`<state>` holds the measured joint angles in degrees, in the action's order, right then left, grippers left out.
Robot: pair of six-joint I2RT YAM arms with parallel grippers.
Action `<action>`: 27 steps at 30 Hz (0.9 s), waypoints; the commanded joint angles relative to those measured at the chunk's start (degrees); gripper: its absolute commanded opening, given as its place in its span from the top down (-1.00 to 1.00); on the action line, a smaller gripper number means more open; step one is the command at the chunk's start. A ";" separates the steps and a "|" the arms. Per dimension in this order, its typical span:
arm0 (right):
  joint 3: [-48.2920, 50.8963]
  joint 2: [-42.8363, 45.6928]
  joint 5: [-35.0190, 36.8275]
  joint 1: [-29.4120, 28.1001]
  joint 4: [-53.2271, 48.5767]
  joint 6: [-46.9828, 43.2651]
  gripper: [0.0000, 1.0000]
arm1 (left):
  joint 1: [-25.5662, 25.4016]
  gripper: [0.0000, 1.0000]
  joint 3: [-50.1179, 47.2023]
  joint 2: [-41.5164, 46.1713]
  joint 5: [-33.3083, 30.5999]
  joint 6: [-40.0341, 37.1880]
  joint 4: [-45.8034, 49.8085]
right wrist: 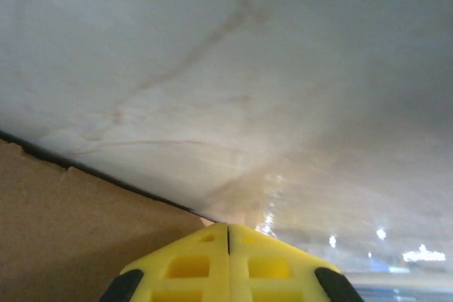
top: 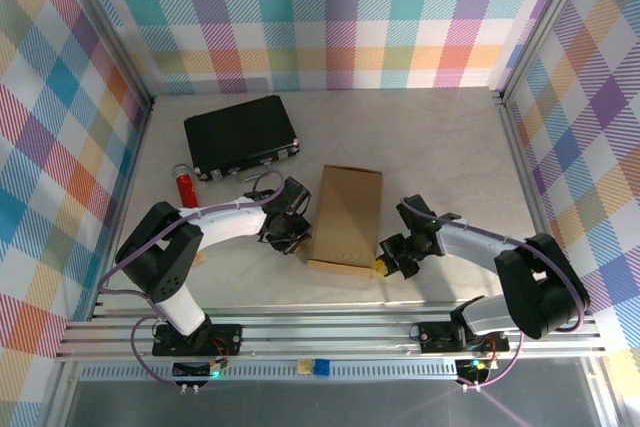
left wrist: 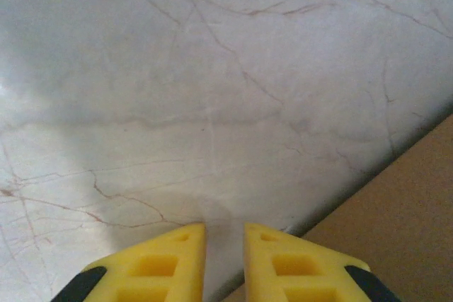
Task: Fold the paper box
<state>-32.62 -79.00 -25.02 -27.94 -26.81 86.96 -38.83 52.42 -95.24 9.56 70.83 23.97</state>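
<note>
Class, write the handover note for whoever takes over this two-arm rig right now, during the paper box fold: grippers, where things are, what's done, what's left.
Left gripper: slightly open, empty, low over the table beside the left edge of the paper box.
Right gripper: shut, empty, at the box's near right corner.
Box: lies flat mid-table between the arms, apart from the black case behind it.
Done: it looks like a shallow closed box, lid down.
Left: whether the tabs are tucked cannot be told; check, then press if needed.
</note>
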 commanded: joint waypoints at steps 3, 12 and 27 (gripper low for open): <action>-8.16 1.84 8.08 1.08 -18.23 -3.56 0.70 | 2.88 0.43 2.15 5.24 -3.05 -4.13 5.88; -22.43 7.83 21.02 12.00 -24.13 -26.32 -0.96 | 12.39 -0.81 5.99 21.28 -11.63 -15.36 12.08; -0.56 36.36 47.71 12.97 10.69 -78.50 -0.98 | 18.06 -0.99 -9.61 52.81 -47.94 -64.78 8.47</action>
<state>-42.96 -44.75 15.92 -14.96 -29.67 23.55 -20.97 50.43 -44.71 -33.56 29.85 37.93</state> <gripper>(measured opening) 0.991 0.996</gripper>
